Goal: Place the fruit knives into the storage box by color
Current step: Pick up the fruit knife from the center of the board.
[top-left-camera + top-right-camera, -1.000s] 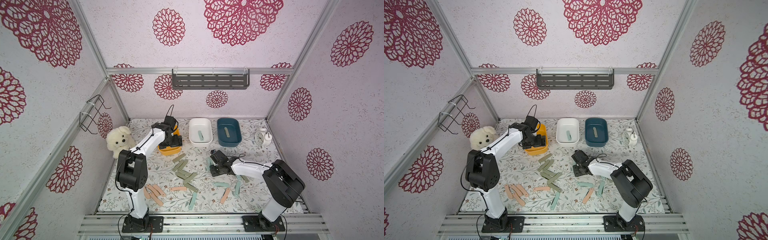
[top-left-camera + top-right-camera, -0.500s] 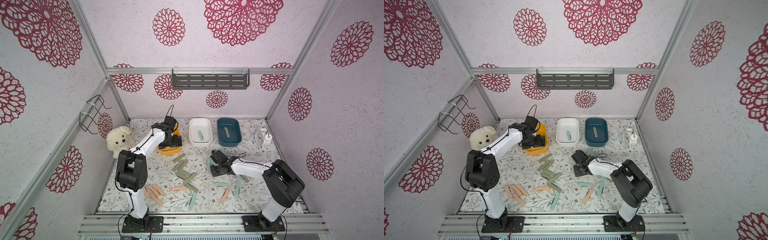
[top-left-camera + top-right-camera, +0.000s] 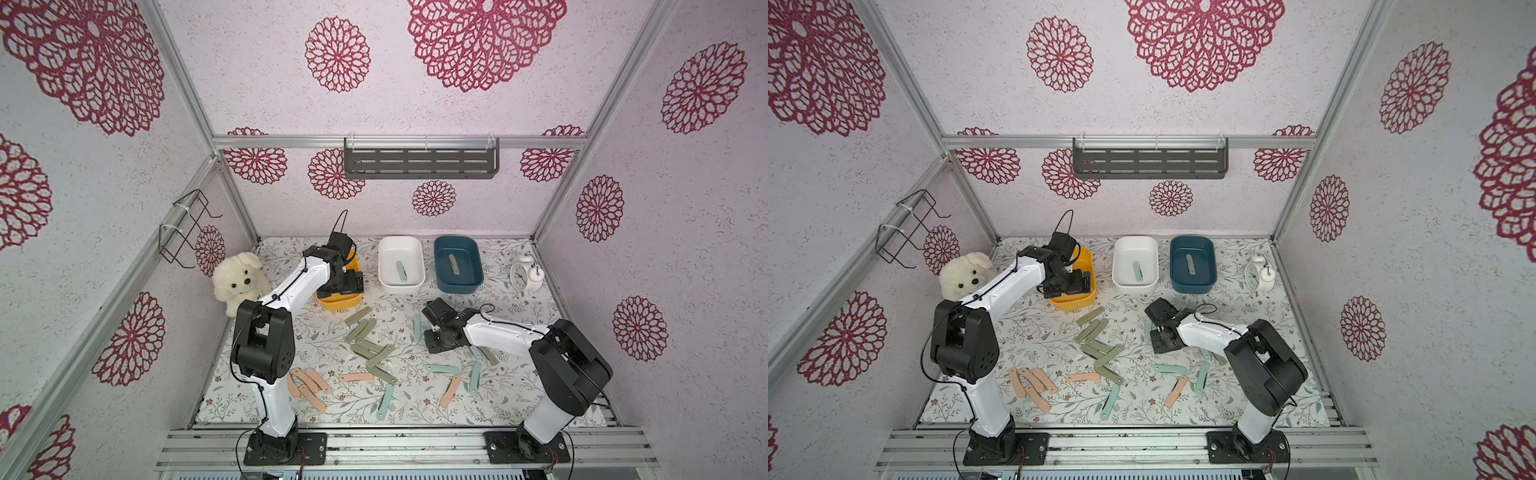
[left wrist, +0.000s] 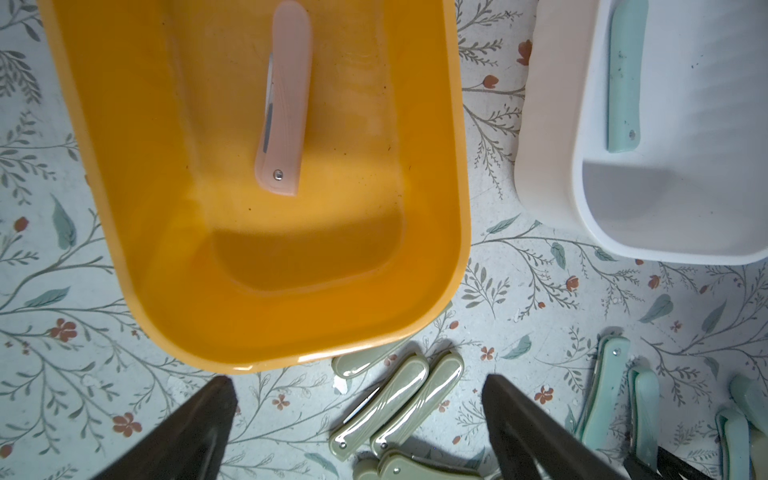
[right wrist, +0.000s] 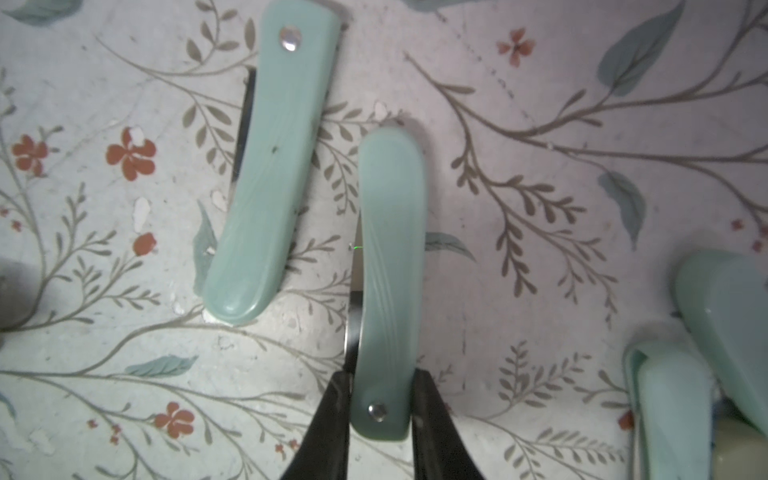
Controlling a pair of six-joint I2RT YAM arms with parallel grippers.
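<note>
Floral tabletop [image 3: 415, 411] is strewn with fruit knives [image 3: 356, 377]; one mint-teal folded knife [image 5: 390, 282], right of centre, is clamped by the right gripper [image 5: 380, 409], likely bound for the far white plastic box [image 3: 401, 286]. The left gripper [image 4: 359, 395] is held spread over the orange plastic box [image 4: 436, 232].

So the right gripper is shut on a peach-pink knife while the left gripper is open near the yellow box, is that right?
Not quite. The knife in the right gripper is mint-teal, not peach-pink; the right wrist view shows the gripper shut on its rivet end. The rest holds: the left gripper is open near the yellow box.
</note>
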